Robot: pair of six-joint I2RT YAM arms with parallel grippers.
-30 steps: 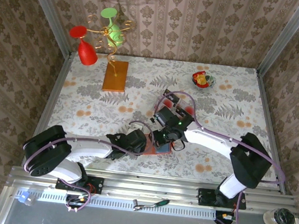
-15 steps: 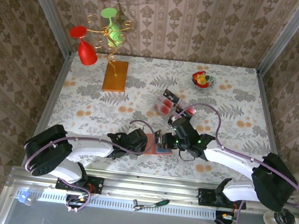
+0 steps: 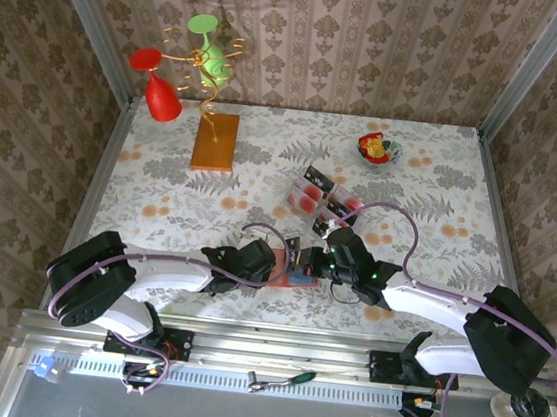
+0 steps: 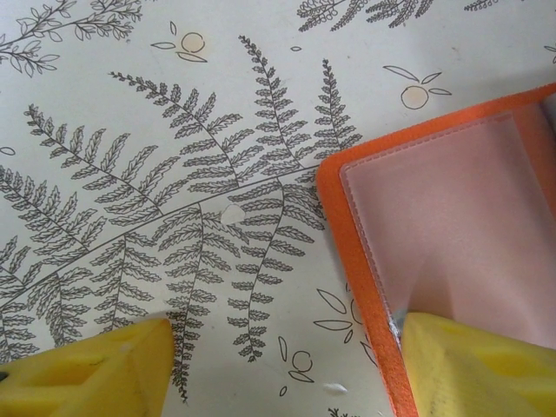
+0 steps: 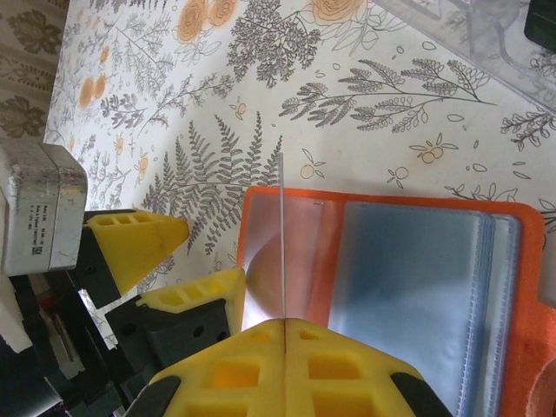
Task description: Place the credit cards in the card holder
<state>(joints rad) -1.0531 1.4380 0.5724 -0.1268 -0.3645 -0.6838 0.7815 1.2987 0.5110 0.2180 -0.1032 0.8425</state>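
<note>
While my left gripper (image 4: 287, 334) stands with its jaws spread, I see one of its yellow fingers (image 4: 478, 365) pressing on the left flap of the card holder (image 4: 452, 208). The other finger is down on the bare table (image 4: 130, 174) just left of the orange edge.

Card holder lies open and flat at near centre of the table, under both grippers. It has an orange rim, a clear pocket on the left flap and grey-blue pockets on the right half.

My right gripper (image 5: 285, 323) has its fingers pressed together, pinching one credit card (image 5: 282, 234) by one end. From the right wrist the card is edge-on, a thin pale line, standing upright over the left flap beside the stack of grey-blue pockets. I can't tell if its free edge touches the pocket or hangs just above it. In the top view the right gripper is just right of the left one, fingers near each other but apart.

Clear tray (image 3: 312, 194) sits on the far side of the holder, near it but not touching, with more red-faced cards (image 3: 304, 203) inside. Which compartments they are in, I can't tell.

Small bowl (image 3: 377, 149) at far right has coloured bits inside. Wooden board (image 3: 215, 141) at far left carries a wire stand (image 3: 212, 85), with a red glass (image 3: 163, 103) and a green glass (image 3: 213, 60) hanging on it.
</note>
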